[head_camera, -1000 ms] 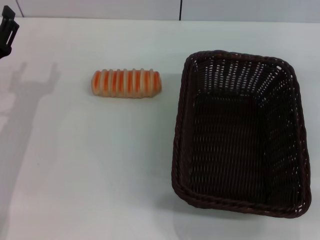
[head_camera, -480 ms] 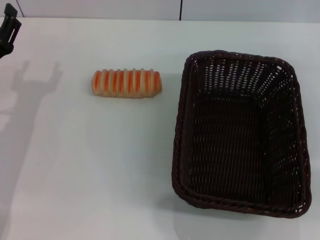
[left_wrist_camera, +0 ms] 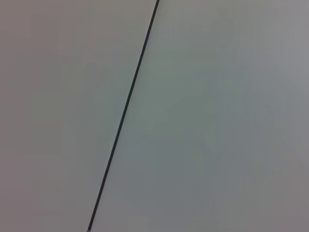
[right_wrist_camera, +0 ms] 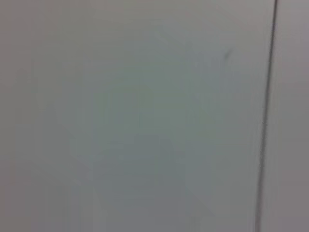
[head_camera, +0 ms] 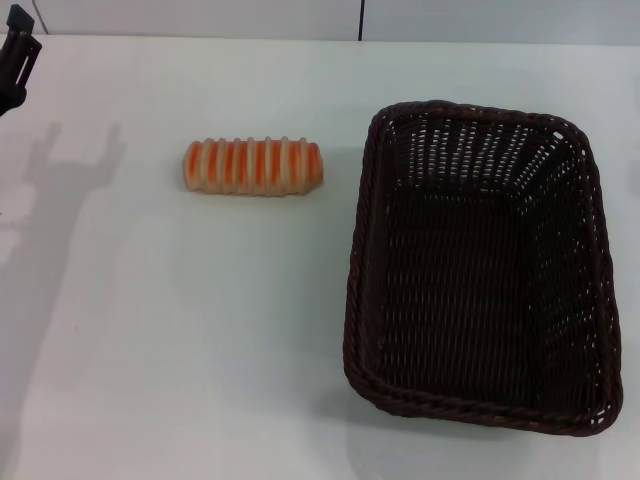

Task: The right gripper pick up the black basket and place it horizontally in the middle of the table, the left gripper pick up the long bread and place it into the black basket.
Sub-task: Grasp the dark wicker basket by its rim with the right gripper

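The black basket (head_camera: 480, 265) stands on the right half of the white table (head_camera: 200, 330), long side running front to back, with nothing inside. The long bread (head_camera: 252, 166), cream with orange stripes, lies crosswise left of the basket, a short gap from its rim. Only a bit of my left gripper (head_camera: 14, 55) shows, at the far left edge, well away from the bread, and its shadow falls on the table below it. The right gripper is out of view. Both wrist views show only a plain pale surface with a thin dark seam (left_wrist_camera: 126, 104).
A pale wall with a vertical seam (head_camera: 360, 20) runs behind the table's far edge. Bare tabletop spreads in front of the bread and to its left.
The left gripper has stayed almost still, and its shadow with it. Bread and basket have stayed put.
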{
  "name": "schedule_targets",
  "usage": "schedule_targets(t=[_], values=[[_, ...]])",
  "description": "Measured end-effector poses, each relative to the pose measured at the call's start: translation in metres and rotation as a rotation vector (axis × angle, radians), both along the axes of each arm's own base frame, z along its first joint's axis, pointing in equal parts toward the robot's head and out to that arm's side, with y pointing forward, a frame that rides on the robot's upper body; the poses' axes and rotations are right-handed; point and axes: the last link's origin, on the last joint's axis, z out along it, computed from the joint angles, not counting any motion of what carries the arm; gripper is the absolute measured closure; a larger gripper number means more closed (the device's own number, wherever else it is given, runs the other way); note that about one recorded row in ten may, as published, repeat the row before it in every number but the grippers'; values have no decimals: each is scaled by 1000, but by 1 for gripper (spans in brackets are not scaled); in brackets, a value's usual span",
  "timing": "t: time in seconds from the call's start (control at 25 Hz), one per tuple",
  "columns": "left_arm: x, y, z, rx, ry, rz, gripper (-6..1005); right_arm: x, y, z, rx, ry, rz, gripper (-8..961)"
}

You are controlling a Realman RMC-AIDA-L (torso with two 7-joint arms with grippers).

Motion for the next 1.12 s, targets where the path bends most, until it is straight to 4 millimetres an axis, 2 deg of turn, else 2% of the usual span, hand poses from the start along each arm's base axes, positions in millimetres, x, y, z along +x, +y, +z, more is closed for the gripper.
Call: schedule_targets(t=[0.24,0.48,0.68,0.72,0.88,1.12], values=[[3,3,0,-1,3,-11,158,-11,1,6,-91,111,26,332],[6,4,-1,-1,-1,-20,159,-10,11,3,-61,3,20,332],[9,5,-1,-1,-3,-32,159,3,12,0,48,-91,-7,331],[11,5,-2,-3,-3,-38,159,8,9,-2,119,-142,-16,331],[12,5,-3,-4,-3,-41,160,9,4,-3,215,-193,-25,331],[13,5,-4,-6,-6,-44,160,1,4,-7,358,-283,-191,331]])
